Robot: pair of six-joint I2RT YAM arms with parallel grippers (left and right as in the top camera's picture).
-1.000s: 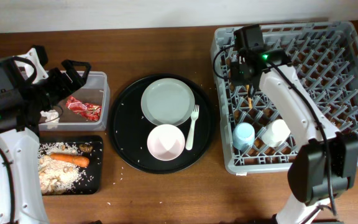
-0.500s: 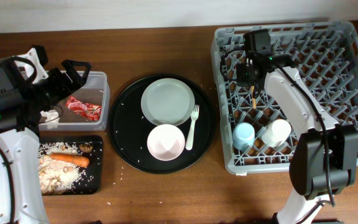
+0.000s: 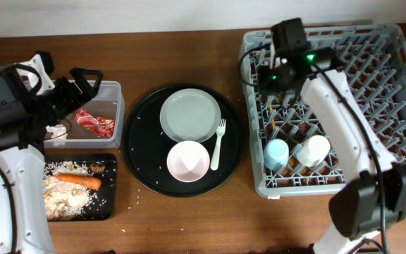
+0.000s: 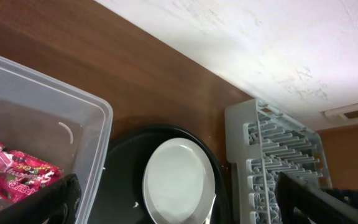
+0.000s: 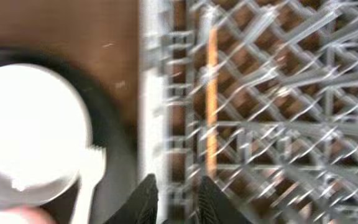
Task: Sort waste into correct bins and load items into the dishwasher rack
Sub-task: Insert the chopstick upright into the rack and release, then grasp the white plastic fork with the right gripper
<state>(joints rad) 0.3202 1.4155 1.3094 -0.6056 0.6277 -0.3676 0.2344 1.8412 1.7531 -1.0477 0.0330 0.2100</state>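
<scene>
**A:** Two bins on the left. What is in the nearer one?

**B:** The shallow black tray (image 3: pixel 110 190) holds the carrot (image 3: pixel 76 180), which lies across a heap of rice scraps (image 3: pixel 65 201). A small brown lump (image 3: pixel 97 168) sits just beside the carrot.

**A:** And level with that, to the right?

**B:** A pink bowl (image 3: pixel 187 161) is on the near part of the round black tray (image 3: pixel 141 152). The fork (image 3: pixel 218 144) lies beside it, tines pointing away. In the near left corner of the rack (image 3: pixel 372 77), a blue cup (image 3: pixel 276 154) and a cream cup (image 3: pixel 314 150) sit side by side.

**A:** Further back?

**B:** The clear tub (image 3: pixel 120 106) has the red wrapper (image 3: pixel 94 122) and the white tissue (image 3: pixel 56 131) inside. The plate (image 3: pixel 190 116) lies behind the bowl on the round tray.

**A:** What about the left gripper (image 3: pixel 83 79)?

**B:** It hovers over the tub's far edge with its fingers spread wide and nothing between them.

**A:** And farthest back?

**B:** The right gripper (image 5: pixel 178 193) hangs over the rack's far left part, close to the rim. Its fingers are parted by a narrow gap and pinch nothing. The wooden stick (image 5: pixel 212 81), blurred in the wrist view, lies among the pegs below, apart from the fingers.
</scene>
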